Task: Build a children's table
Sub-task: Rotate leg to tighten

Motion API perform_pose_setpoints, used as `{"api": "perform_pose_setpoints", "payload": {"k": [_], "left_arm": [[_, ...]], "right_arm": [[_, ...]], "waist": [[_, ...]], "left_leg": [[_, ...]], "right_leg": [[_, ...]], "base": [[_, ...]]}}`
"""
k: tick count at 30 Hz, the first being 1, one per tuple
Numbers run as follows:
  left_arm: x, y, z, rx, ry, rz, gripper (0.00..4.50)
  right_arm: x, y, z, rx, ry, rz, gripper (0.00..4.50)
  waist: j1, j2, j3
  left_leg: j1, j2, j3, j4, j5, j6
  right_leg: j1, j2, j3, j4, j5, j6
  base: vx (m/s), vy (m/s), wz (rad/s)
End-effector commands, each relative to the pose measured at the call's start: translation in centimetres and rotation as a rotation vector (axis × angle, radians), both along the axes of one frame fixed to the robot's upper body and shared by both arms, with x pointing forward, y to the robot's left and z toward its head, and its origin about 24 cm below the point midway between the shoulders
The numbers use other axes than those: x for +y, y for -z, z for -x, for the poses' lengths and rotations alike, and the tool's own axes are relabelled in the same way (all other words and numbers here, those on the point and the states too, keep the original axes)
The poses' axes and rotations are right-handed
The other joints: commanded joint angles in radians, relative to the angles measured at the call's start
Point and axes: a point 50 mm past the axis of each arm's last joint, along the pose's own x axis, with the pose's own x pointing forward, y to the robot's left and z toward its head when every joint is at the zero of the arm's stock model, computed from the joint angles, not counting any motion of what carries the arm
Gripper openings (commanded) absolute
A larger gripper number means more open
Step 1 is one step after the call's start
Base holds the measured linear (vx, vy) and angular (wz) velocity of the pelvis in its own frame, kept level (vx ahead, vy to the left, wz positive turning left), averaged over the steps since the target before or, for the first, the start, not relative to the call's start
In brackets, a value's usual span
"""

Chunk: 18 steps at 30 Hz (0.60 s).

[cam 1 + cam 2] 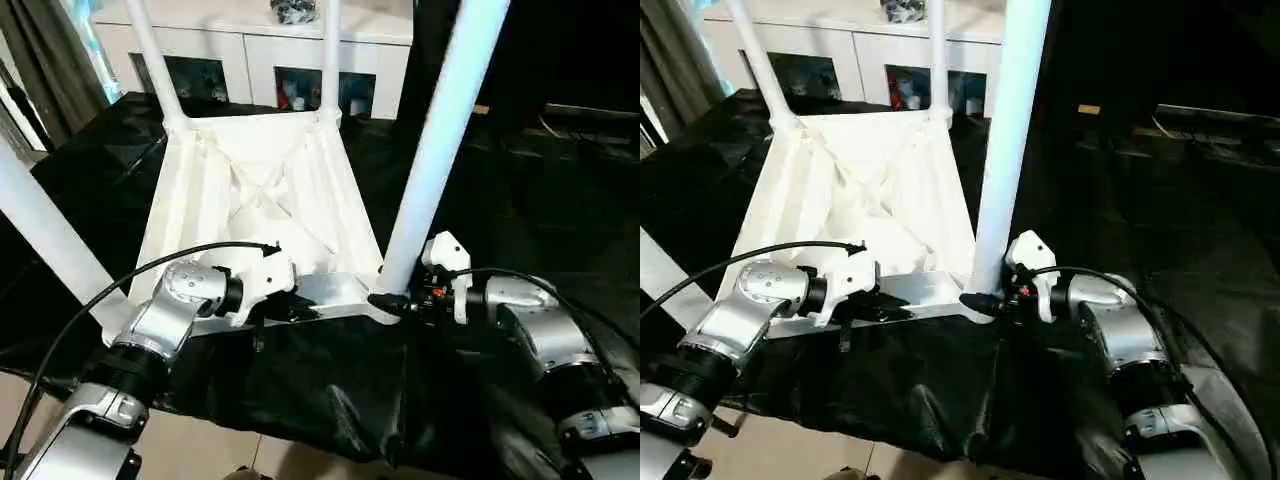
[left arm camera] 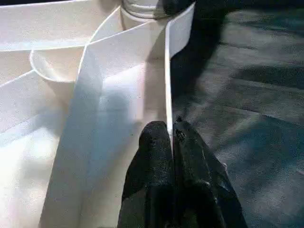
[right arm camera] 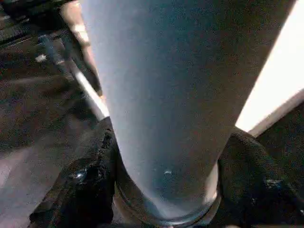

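The white tabletop [image 1: 250, 190] lies upside down on a black sheet, ribbed underside up. Its legs stand upright in the corner sockets: two at the far corners [image 1: 150, 50] [image 1: 329, 50], one at the near left [image 1: 45, 230], one at the near right [image 1: 430, 150]. My left gripper [image 2: 172, 135] is shut on the thin near rim wall of the tabletop, seen from above at the front edge [image 1: 285, 310]. My right gripper [image 1: 395, 303] sits at the base of the near-right leg [image 3: 166, 71], with one black finger [image 3: 90, 175] pressed on each side of the tube just above its socket.
The black sheet [image 1: 330, 390] covers the work surface and hangs over its near edge, with light floor [image 1: 200, 450] below. A white glass-door cabinet [image 1: 250, 55] stands close behind the tabletop. Dark curtains [image 1: 40, 60] hang at the far left.
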Motion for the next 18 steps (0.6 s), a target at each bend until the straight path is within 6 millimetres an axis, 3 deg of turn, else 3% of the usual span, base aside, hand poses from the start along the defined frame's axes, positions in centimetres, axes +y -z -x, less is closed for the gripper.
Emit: {"api": "perform_pose_setpoints", "payload": {"k": [1,2,4,7,8,10,11,14,15,17,18], "left_arm": [[-0.7,0.4,-0.4,-0.021,-0.061,-0.030,0.00],[-1.2,0.5,-0.5,-0.025,-0.080,-0.024,0.00],[-2.7,0.6,-0.7,-0.042,-0.133,0.001,0.00],[-5.6,0.7,-0.7,-0.040,-0.183,0.051,0.00],[-7.8,0.6,-0.6,-0.031,-0.209,0.094,0.00],[-8.6,0.4,-0.7,-0.028,-0.223,0.115,0.00],[-9.2,0.3,-0.6,-0.038,-0.218,0.118,0.00],[-9.8,0.2,-0.5,-0.053,-0.201,0.115,0.00],[-9.8,0.2,-0.4,-0.053,-0.198,0.114,0.00],[-9.4,0.3,-0.3,-0.051,-0.187,0.106,0.00],[-8.2,0.4,-0.2,-0.044,-0.177,0.091,0.00]], "right_arm": [[0.7,1.2,0.1,0.013,0.085,0.040,2.59],[1.1,1.5,-0.1,0.010,0.151,0.034,2.59],[2.2,2.0,-0.4,0.027,0.287,-0.008,2.59],[4.7,2.6,-0.6,0.041,0.425,-0.037,2.59],[6.7,2.6,-0.8,0.025,0.479,-0.032,2.59],[7.7,2.4,-0.9,0.018,0.486,-0.050,2.59],[8.4,2.0,-0.9,-0.001,0.481,-0.069,2.59],[9.2,1.1,-1.0,-0.056,0.446,-0.108,2.94],[9.2,1.0,-1.1,-0.063,0.450,-0.117,3.32],[8.8,0.8,-1.0,-0.057,0.443,-0.146,3.35],[7.5,0.5,-1.0,-0.069,0.426,-0.161,3.43]], "waist": [[-0.004,-0.012,-0.054],[-0.004,-0.012,-0.054],[-0.014,-0.012,-0.049],[-0.023,-0.009,-0.047],[-0.031,-0.008,-0.044],[-0.034,-0.011,-0.045],[-0.032,-0.006,-0.045],[-0.034,-0.004,-0.047],[-0.033,-0.005,-0.047],[-0.032,-0.004,-0.049],[-0.029,-0.006,-0.050]], "left_leg": [[0.017,0.037,-0.016,-0.072,-0.265,0.017],[0.017,0.037,-0.016,-0.072,-0.265,0.017],[0.021,0.036,-0.023,-0.078,-0.332,-0.012],[0.024,0.035,-0.025,-0.080,-0.360,-0.027],[0.023,0.033,-0.028,-0.082,-0.381,-0.030],[0.029,0.028,-0.028,-0.079,-0.403,-0.025],[0.032,0.025,-0.030,-0.076,-0.417,-0.016],[0.026,0.026,-0.032,-0.079,-0.419,-0.002],[0.022,0.027,-0.032,-0.081,-0.409,0.001],[0.021,0.028,-0.031,-0.081,-0.399,0.005],[0.019,0.030,-0.030,-0.082,-0.391,0.011]], "right_leg": [[0.039,-0.052,0.038,-0.065,-0.315,-0.223],[0.039,-0.052,0.038,-0.065,-0.315,-0.223],[0.030,-0.053,0.037,-0.079,-0.444,-0.174],[0.023,-0.052,0.038,-0.087,-0.483,-0.154],[0.022,-0.052,0.033,-0.094,-0.511,-0.137],[0.017,-0.052,0.032,-0.101,-0.552,-0.123],[0.016,-0.054,0.030,-0.107,-0.593,-0.105],[0.017,-0.052,0.029,-0.110,-0.585,-0.088],[0.018,-0.051,0.031,-0.107,-0.560,-0.092],[0.019,-0.051,0.032,-0.104,-0.532,-0.102],[0.022,-0.053,0.034,-0.100,-0.507,-0.110]], "base": [[0.000,0.000,0.00],[0.000,0.000,0.00],[0.000,0.000,0.00],[0.000,0.000,0.00],[0.000,0.000,0.00],[0.000,0.000,0.00],[0.000,0.000,0.00],[0.000,0.000,0.00],[0.000,0.000,0.00],[0.000,0.000,0.00],[0.000,0.000,0.00]]}}
